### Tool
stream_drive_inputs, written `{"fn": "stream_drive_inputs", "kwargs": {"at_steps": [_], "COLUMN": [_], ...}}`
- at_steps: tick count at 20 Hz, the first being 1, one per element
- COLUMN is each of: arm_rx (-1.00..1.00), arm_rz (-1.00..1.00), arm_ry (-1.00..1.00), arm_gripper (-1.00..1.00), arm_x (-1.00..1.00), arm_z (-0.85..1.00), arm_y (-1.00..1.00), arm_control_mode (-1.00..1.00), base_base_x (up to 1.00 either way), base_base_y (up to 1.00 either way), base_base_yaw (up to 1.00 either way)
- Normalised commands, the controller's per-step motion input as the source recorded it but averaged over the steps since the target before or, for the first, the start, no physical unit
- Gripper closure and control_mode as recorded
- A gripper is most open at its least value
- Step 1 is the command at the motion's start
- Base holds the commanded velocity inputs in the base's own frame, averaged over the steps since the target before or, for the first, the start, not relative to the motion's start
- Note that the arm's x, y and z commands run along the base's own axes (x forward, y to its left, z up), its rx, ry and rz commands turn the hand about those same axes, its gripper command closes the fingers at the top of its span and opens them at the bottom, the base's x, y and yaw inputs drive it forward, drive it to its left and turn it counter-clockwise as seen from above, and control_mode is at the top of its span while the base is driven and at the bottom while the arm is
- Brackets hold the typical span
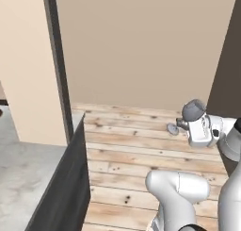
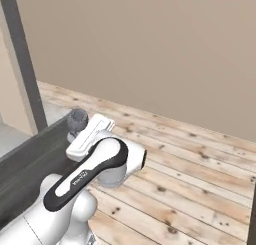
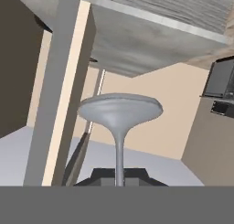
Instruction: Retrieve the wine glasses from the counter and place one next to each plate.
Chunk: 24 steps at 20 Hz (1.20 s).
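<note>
My gripper (image 1: 180, 125) is shut on the thin stem of a greyish clear wine glass (image 1: 193, 110) and holds it in the air over a wooden floor. The glass lies tilted: its rounded bowl sits above the hand and its flat round foot (image 1: 172, 128) points away past the fingers. In the right base view the wine glass (image 2: 77, 118) shows just beyond the gripper (image 2: 75, 136). The hand view has the wine glass (image 3: 119, 111) foot-first, its stem running down into the gripper (image 3: 119, 176). The counter (image 1: 23, 178) lies at the lower left. The plates are out of view.
A plank floor (image 1: 141, 150) stretches ahead to a beige wall (image 1: 141, 46). A beige pillar with a dark edge (image 1: 28, 70) stands left, above the counter's dark cabinet side (image 1: 70, 187). A dark panel (image 1: 228, 65) rises at the right.
</note>
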Motion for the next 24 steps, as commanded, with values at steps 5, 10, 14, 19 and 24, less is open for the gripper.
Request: {"fn": "stream_drive_inputs", "kwargs": {"at_steps": [5,10,14,19,24], "arm_rx": [0.00,0.00,0.00,0.00,0.00], "arm_rz": [0.00,0.00,0.00,0.00,0.00], "arm_ry": [0.00,0.00,0.00,0.00,0.00], "arm_gripper": [1.00,1.00,1.00,1.00,1.00], "arm_x": [0.00,0.00,0.00,0.00,0.00], "arm_z": [0.00,0.00,0.00,0.00,0.00], "arm_y": [0.00,0.00,0.00,0.00,0.00], "arm_control_mode": [1.00,1.00,1.00,1.00,1.00], "base_base_x": [1.00,1.00,1.00,1.00,1.00], "base_base_y": [0.07,0.00,-0.18,-0.29,-0.28], "base_base_yaw": [0.07,0.15,0.27,0.32,0.34]}}
